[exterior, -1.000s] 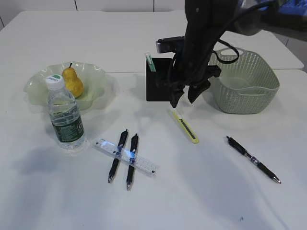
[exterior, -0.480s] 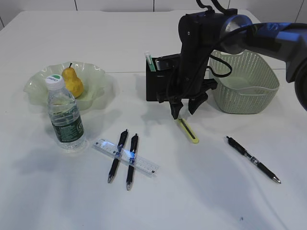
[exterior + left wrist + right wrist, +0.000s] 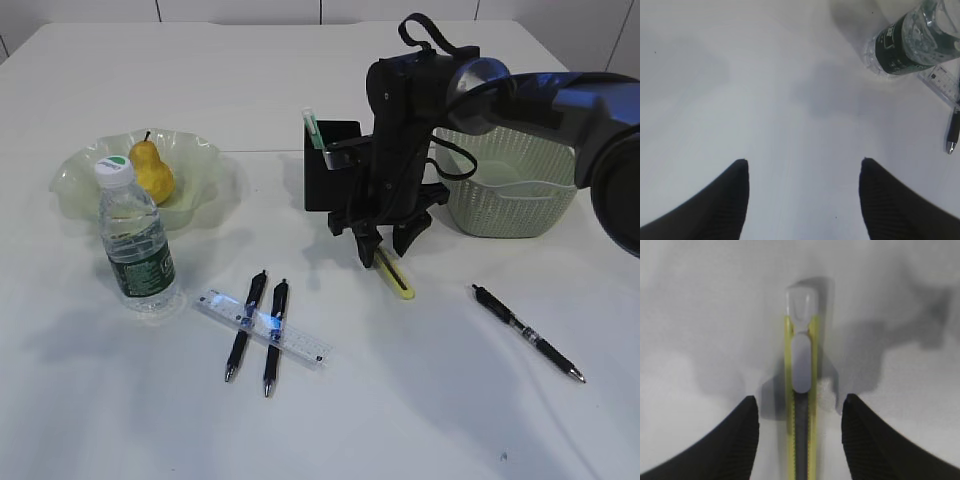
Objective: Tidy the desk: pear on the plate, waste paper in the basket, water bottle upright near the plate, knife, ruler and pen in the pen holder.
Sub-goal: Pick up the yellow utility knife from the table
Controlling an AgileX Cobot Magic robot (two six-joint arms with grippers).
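The yellow utility knife (image 3: 395, 277) lies flat on the table in front of the black pen holder (image 3: 330, 165). My right gripper (image 3: 386, 248) is open and straddles the knife (image 3: 801, 405), one finger on each side, not touching it. The pear (image 3: 152, 170) sits on the pale green plate (image 3: 85, 170). The water bottle (image 3: 135, 240) stands upright beside the plate; it shows top right in the left wrist view (image 3: 910, 42). A clear ruler (image 3: 262, 327) lies across two black pens (image 3: 245, 325). A third pen (image 3: 528, 333) lies to the right. My left gripper (image 3: 802, 167) is open over bare table.
The green woven basket (image 3: 515, 165) stands right of the pen holder, close behind my right arm. The pen holder holds a green-capped item (image 3: 312, 128). No waste paper shows on the table. A ruler end (image 3: 945, 80) and a pen tip (image 3: 952, 132) sit at the left wrist view's right edge.
My right gripper has come down from above the pen holder's front and moved slightly forward; its open fingers now straddle the knife near the table. Nothing else moved.
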